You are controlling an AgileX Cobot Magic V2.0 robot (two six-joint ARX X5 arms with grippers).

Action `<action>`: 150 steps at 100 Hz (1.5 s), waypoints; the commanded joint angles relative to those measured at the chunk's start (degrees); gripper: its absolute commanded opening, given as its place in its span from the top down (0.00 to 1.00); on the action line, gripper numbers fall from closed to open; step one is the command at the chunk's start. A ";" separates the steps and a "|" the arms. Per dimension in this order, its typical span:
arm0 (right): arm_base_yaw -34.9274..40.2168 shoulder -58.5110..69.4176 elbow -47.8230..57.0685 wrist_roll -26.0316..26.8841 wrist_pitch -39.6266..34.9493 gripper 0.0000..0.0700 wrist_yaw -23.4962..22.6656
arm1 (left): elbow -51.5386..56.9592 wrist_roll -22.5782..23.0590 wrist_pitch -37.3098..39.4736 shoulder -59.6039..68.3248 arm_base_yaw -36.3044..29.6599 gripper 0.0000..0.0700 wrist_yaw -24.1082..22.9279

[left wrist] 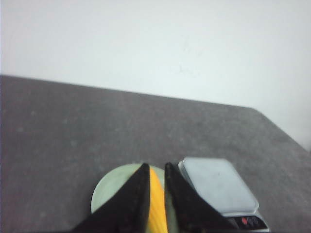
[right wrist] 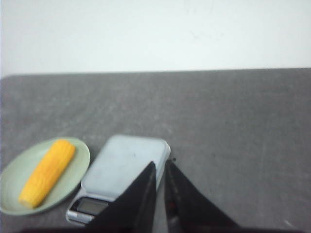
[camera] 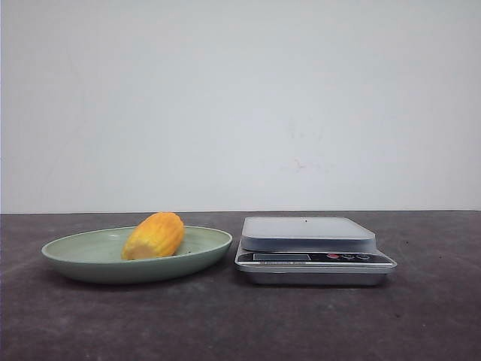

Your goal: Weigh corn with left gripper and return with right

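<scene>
Left end effector [left wrist: 156, 167] hovered above, fingers slightly parted, gripping nothing. Right end effector [right wrist: 160, 165] likewise narrowly apart and empty. Corn [camera: 154, 235] lay in green plate [camera: 64, 259] on table [camera: 225, 323], just beside scale [camera: 308, 233]. Advisable: open wider, descend centred, grip across cob's middle.

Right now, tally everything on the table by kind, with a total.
Corn: 1
Plate: 1
Scale: 1
Total: 3
</scene>
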 commanded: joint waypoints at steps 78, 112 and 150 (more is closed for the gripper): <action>0.28 0.07 0.42 2.05 2.27 0.98 0.55 | 0.20 2.75 2.56 0.20 0.61 0.97 -0.63; 0.28 0.04 0.42 2.05 2.27 0.98 0.52 | -8.87 6.29 3.21 -5.20 29.53 0.97 18.43; 0.28 0.04 0.42 2.05 2.25 0.98 0.55 | -32.39 6.43 20.37 -14.25 43.19 0.97 20.65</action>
